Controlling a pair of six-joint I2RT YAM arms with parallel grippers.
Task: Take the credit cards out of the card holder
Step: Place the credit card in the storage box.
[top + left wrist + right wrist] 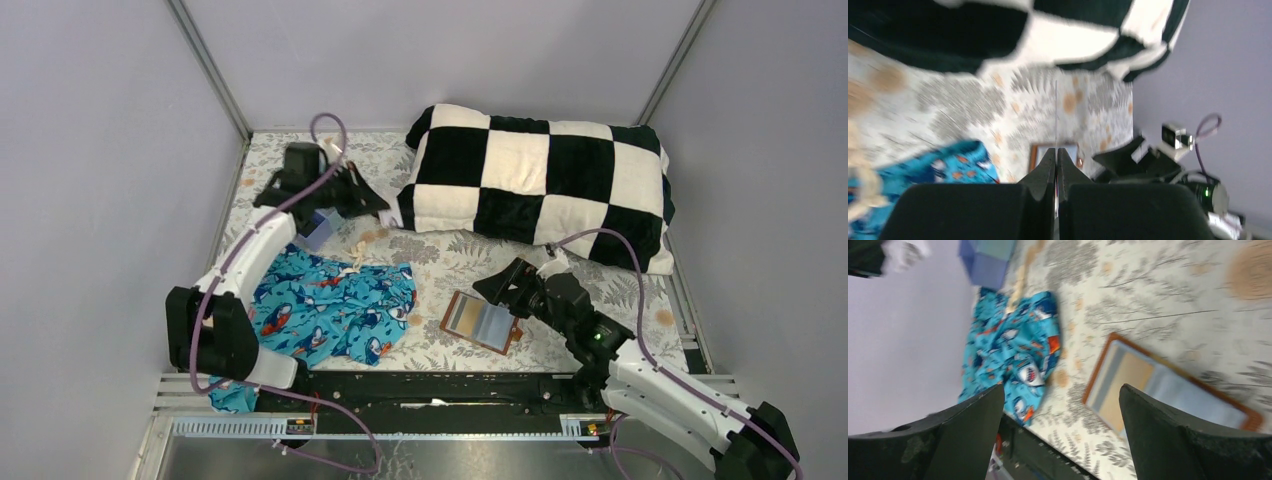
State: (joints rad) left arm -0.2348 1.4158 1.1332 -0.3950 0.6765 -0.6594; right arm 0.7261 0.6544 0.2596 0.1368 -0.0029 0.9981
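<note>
Right hand (1060,395) spread beside card holder (482,321), left hand (1056,152) pinching card (1056,115)

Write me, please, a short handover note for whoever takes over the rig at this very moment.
Left gripper: shut on a thin card seen edge-on, up near the blue tray and the checkered pillow.
Right gripper: open, hovering over the card holder.
Card holder: lies open on the patterned cloth, with a tan card showing in it.
Done: one card apparently out.
Left: set that card down, then pull the tan card and any others. The tray's contents cannot be seen.
</note>
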